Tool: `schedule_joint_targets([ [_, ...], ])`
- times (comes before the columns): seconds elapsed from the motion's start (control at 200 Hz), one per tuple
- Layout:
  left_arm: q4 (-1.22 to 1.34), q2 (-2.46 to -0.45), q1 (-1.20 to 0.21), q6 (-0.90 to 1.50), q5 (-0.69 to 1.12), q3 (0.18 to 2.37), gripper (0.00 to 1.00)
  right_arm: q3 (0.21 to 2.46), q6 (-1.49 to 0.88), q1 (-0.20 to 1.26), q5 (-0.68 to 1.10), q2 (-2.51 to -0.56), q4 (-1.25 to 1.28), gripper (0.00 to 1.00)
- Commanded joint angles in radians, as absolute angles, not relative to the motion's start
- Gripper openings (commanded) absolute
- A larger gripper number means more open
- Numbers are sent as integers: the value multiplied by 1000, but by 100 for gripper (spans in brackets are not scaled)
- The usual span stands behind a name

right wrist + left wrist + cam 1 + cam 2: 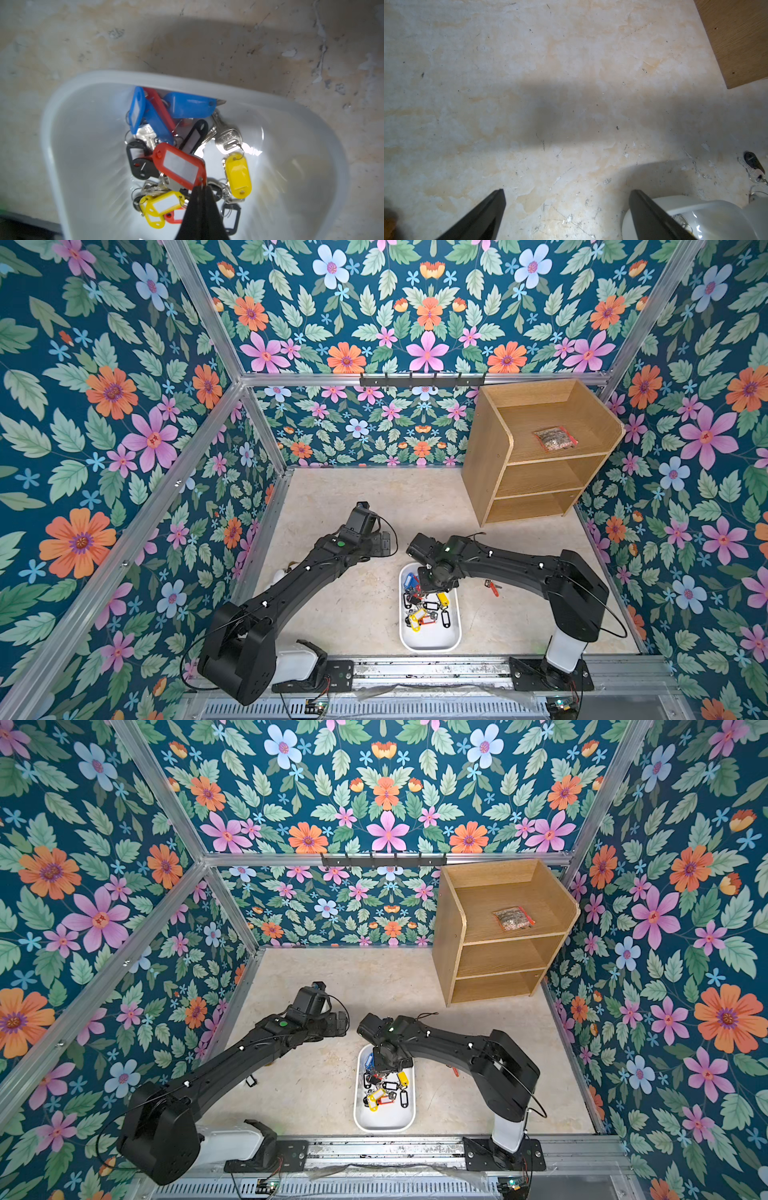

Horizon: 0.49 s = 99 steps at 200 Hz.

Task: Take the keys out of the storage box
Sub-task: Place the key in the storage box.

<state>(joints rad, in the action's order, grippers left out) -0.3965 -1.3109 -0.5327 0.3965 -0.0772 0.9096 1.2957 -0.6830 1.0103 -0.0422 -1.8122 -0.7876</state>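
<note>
Over the storage box [145, 75], your right gripper [201, 188] is pinched tight on the red-tagged key [179, 166] at its ring corner. The remaining keys [227, 137] lie heaped inside the box. Your left gripper [567, 190] hangs spread wide above the table [529, 62], holding nothing.

bright even light; soft shadows on the table [467, 62]; storage box [145, 75] blurred, with glare.

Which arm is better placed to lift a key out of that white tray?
Right. The right gripper is shut on the red tag inside the storage box; the left gripper hangs open over bare table.
</note>
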Motion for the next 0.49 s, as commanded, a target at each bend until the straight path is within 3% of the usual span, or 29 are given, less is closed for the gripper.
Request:
schedule_joint_targets([
  [0.0,-396,-1313,-534,400,-80,916,99,1304,-687,1015,-94,-1822,-830,18],
  [0.125,-396,-1312,-534,400,-80,917,99,1300,-697,1016,-121,-1814,-854,31],
  [0.28,-396,-1312,-534,399,-78,917,99,1283,-707,1015,-130,-1796,-856,33],
  [0.49,-394,-1312,-534,399,-76,917,99,1291,-699,1015,-103,-1826,-809,50],
])
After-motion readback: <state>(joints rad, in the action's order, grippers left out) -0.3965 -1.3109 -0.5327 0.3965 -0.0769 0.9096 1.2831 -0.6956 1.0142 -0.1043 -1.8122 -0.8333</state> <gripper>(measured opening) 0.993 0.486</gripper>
